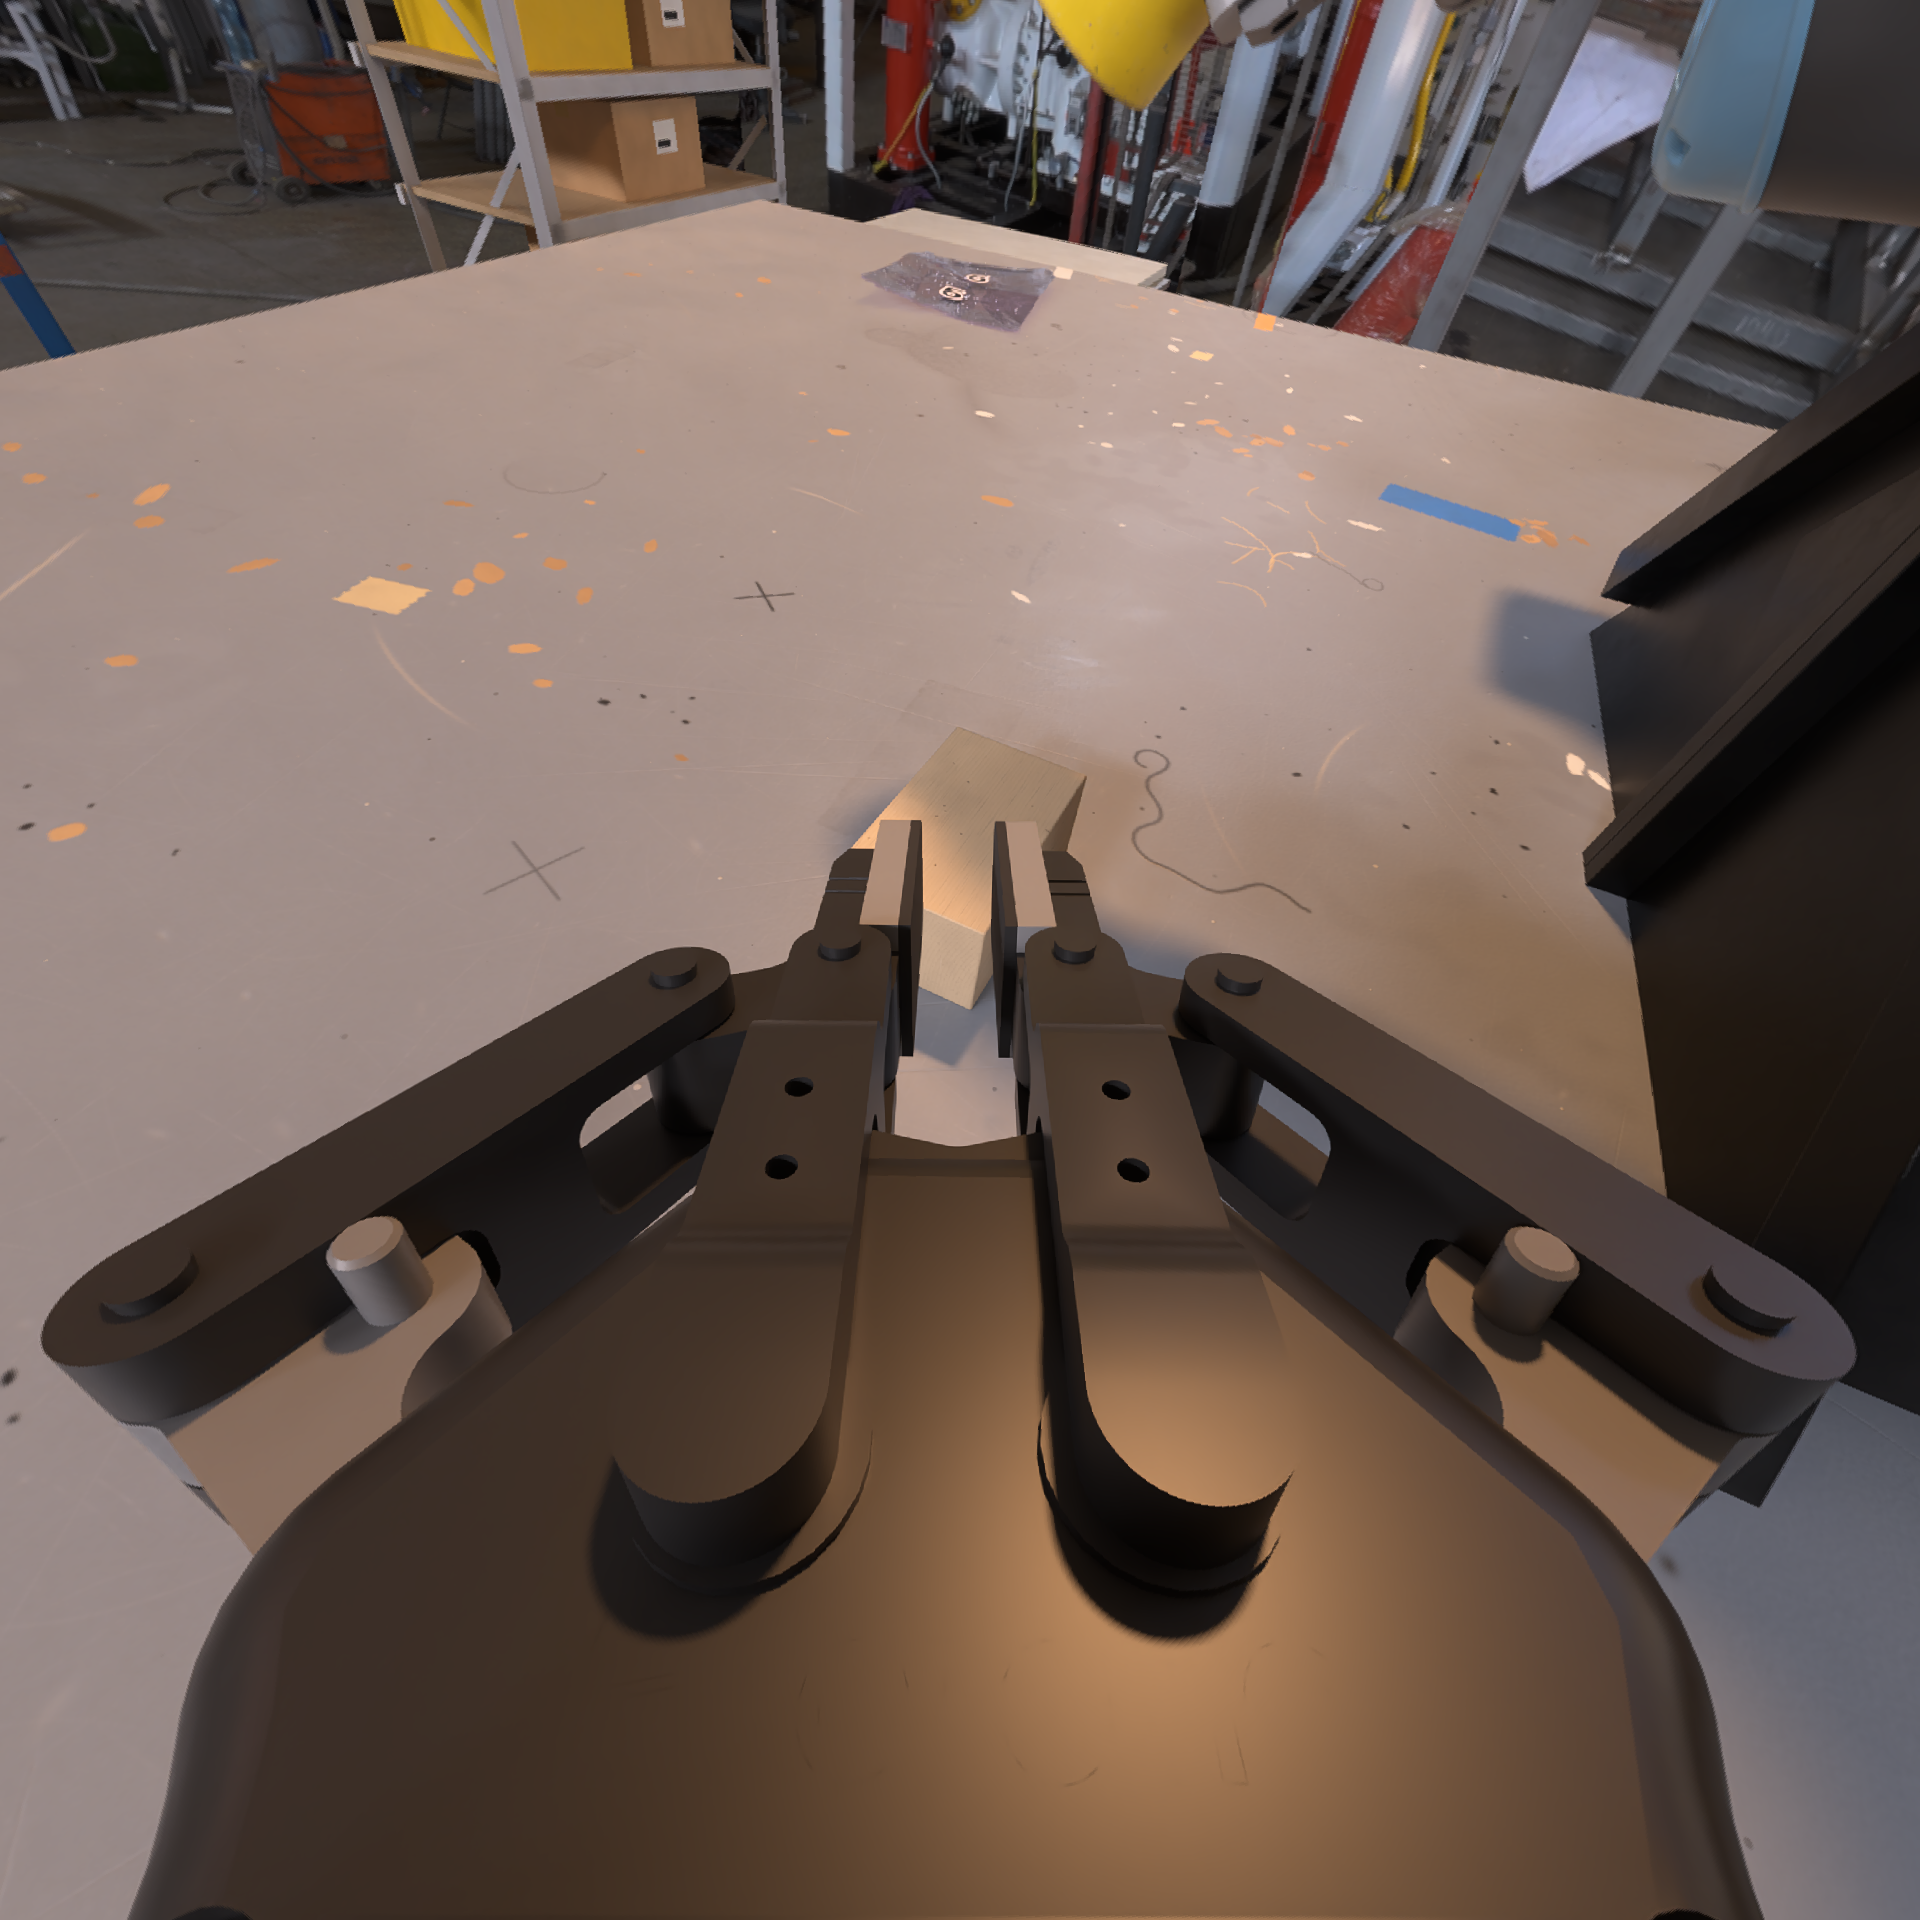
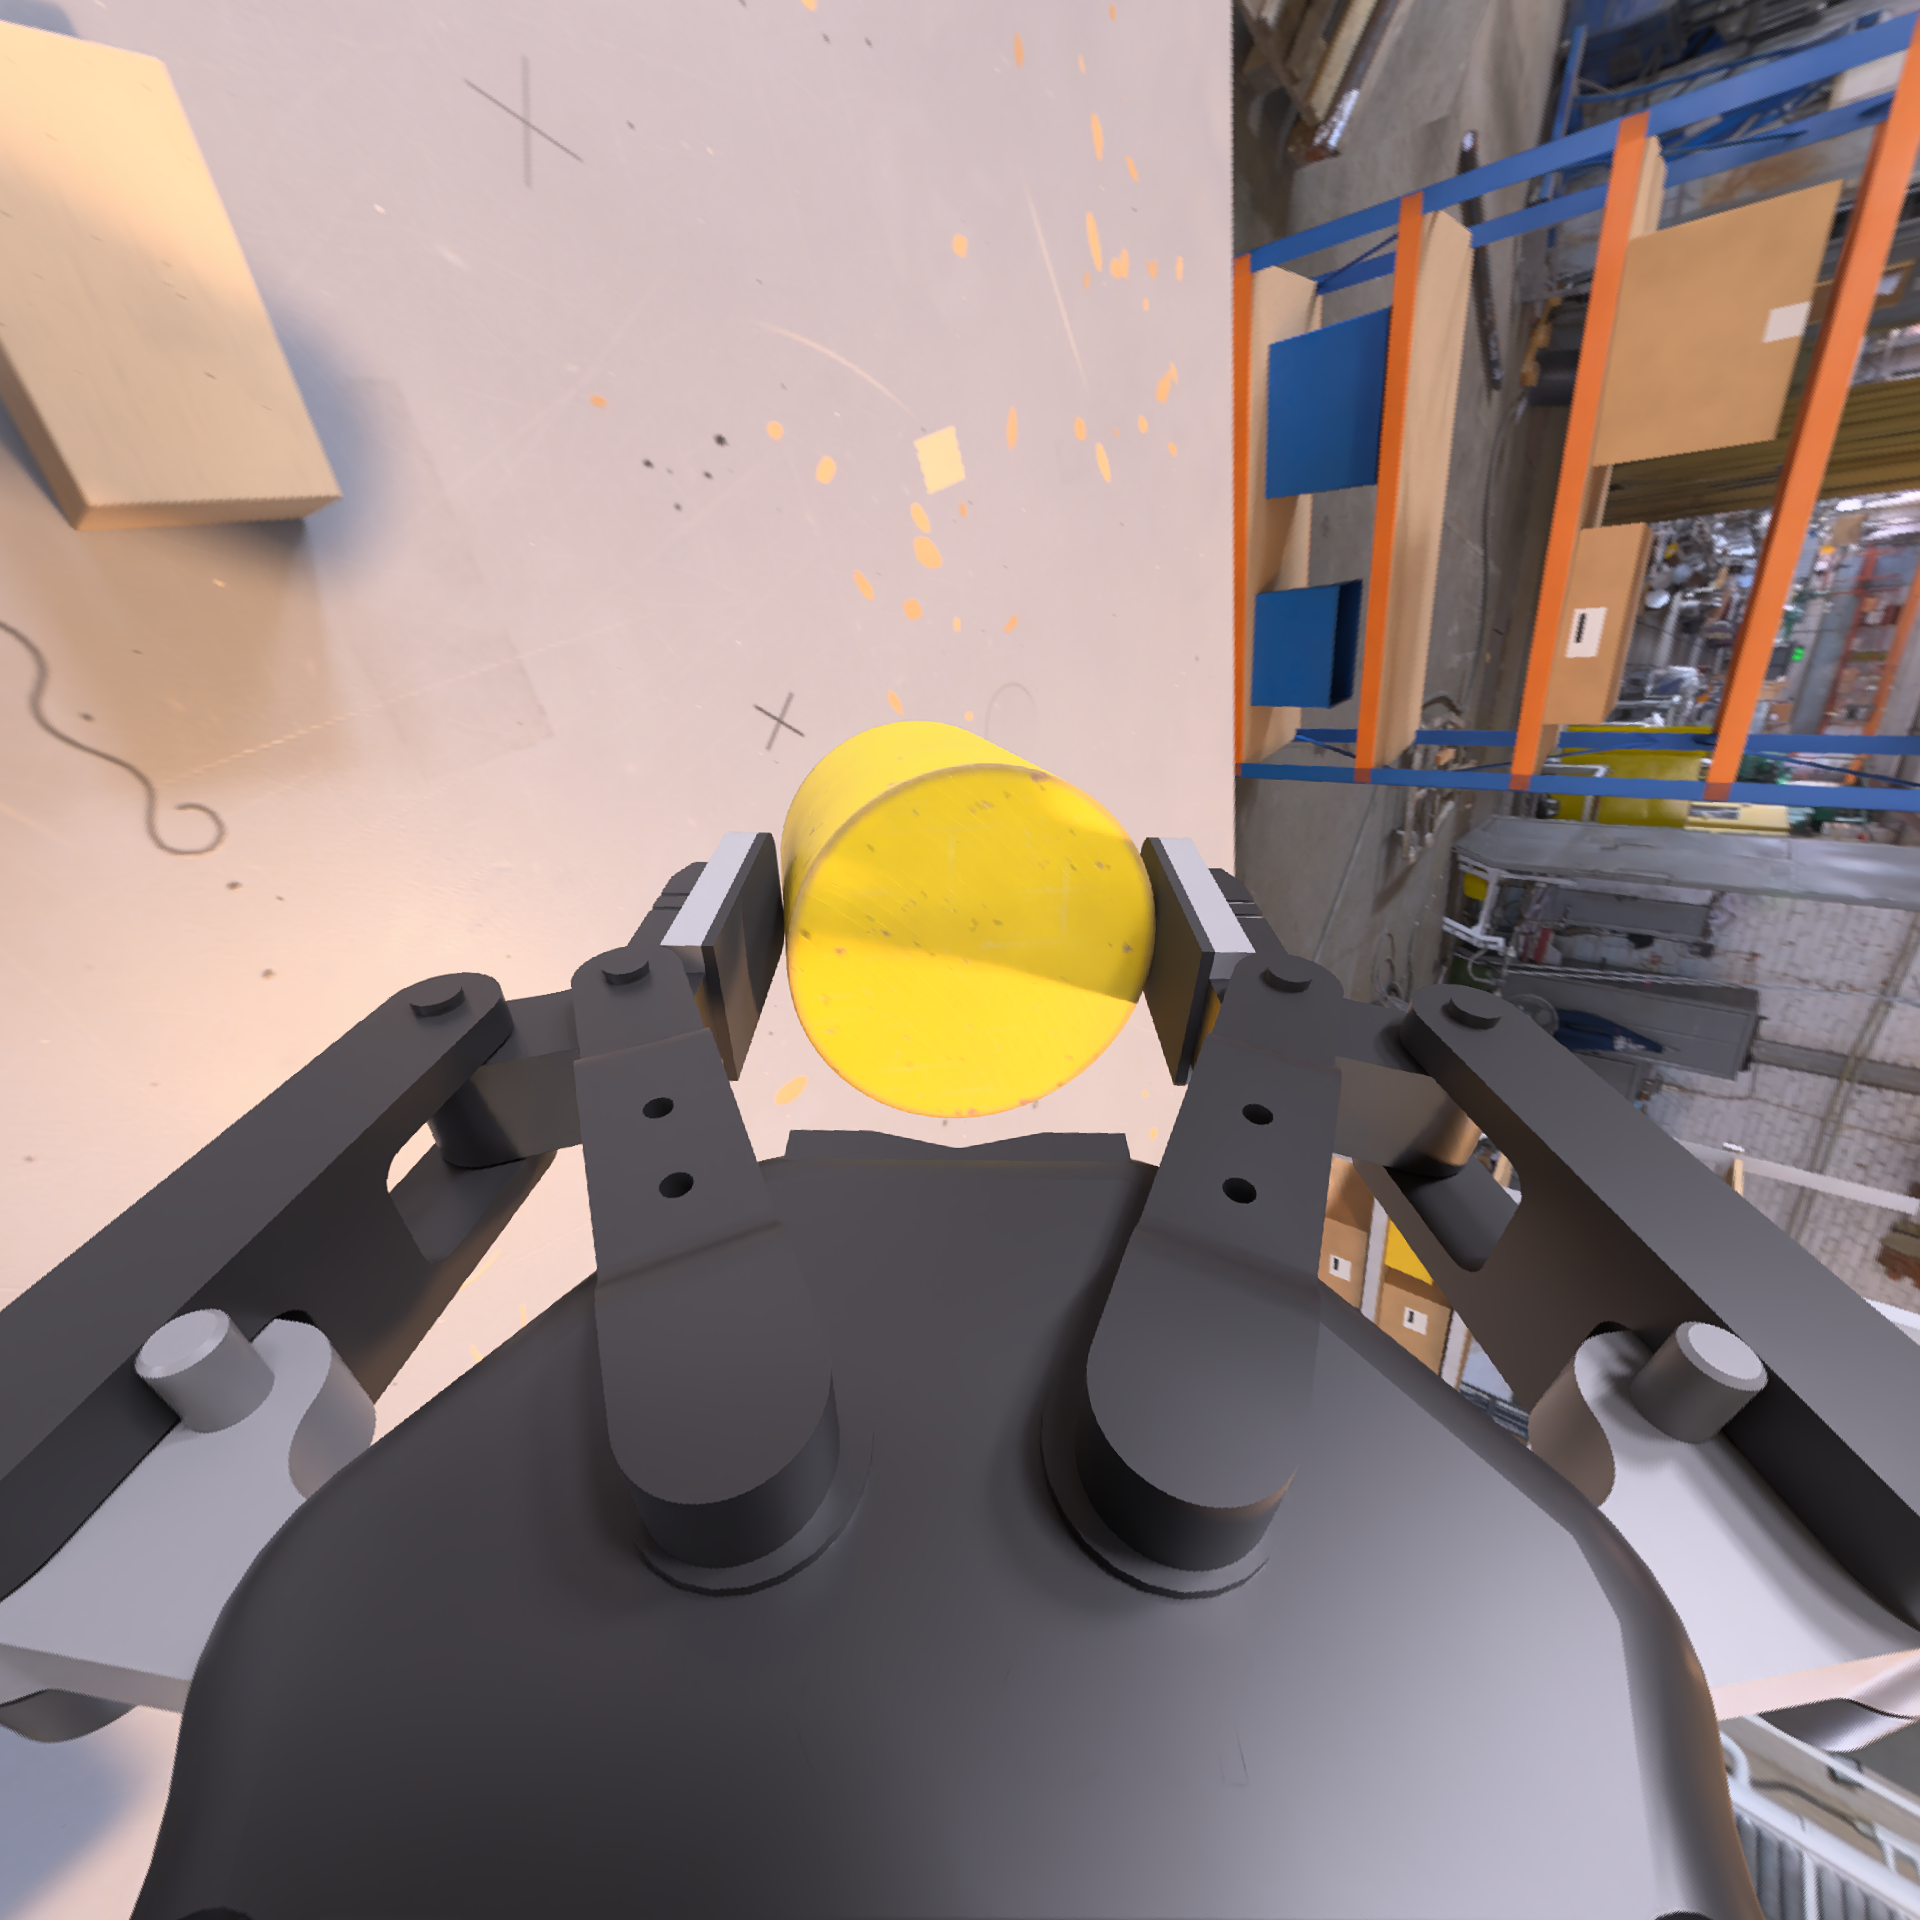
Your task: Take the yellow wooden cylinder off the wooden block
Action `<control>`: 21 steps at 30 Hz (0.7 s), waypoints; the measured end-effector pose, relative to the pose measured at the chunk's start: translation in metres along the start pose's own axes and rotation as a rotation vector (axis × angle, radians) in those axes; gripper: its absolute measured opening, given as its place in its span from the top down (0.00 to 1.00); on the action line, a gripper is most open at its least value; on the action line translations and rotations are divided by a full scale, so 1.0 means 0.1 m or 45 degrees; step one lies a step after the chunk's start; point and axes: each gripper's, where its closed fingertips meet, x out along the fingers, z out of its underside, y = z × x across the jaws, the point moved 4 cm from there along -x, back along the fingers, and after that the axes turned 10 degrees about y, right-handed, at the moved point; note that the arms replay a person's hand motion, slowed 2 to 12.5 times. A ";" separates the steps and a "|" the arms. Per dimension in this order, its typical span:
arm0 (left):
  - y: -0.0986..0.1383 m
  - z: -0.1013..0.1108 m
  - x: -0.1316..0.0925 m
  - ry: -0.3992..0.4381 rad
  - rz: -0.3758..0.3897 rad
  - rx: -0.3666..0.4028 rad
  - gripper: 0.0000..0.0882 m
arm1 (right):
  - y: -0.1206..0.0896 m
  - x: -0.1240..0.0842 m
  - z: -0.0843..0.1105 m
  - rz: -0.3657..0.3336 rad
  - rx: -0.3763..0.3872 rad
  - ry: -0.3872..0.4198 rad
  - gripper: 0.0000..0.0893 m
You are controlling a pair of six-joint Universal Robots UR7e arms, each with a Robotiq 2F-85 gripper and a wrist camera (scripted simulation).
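My right gripper [image 2: 961, 940] is shut on the yellow wooden cylinder [image 2: 966, 935], one pad on each side, and holds it in the air above the table, well clear of the block. The pale wooden block [image 2: 156, 291] lies flat on the table at the upper left of the right wrist view, with nothing on it. In the left wrist view the same block [image 1: 977, 800] lies just beyond my left gripper [image 1: 956, 894]. The left jaws stand almost together and hold nothing. The lifted cylinder [image 1: 1122, 52] shows at the top of that view.
The table edge [image 2: 1234, 520] runs close to the right of the held cylinder, with shelving beyond. A black structure [image 1: 1766, 779] stands on the table's right side. A dark flat patch [image 1: 961, 291] and a blue tape strip [image 1: 1449, 511] lie farther back.
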 end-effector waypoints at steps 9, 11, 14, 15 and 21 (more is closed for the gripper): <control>-0.01 0.02 0.01 -0.009 -0.005 0.007 0.86 | 0.25 -0.07 0.26 0.127 -0.029 -0.032 0.33; -0.01 0.02 0.02 -0.011 -0.006 0.010 0.86 | 0.29 -0.07 0.32 0.149 -0.037 -0.039 0.33; -0.01 0.02 0.02 -0.014 -0.007 0.014 0.86 | 0.35 -0.06 0.41 0.177 -0.051 -0.046 0.33; -0.01 0.03 0.02 -0.016 -0.007 0.015 0.86 | 0.37 -0.05 0.44 0.185 -0.055 -0.048 0.33; -0.01 0.03 0.03 -0.022 -0.011 0.024 0.86 | 0.46 0.03 0.64 0.231 -0.073 -0.052 0.33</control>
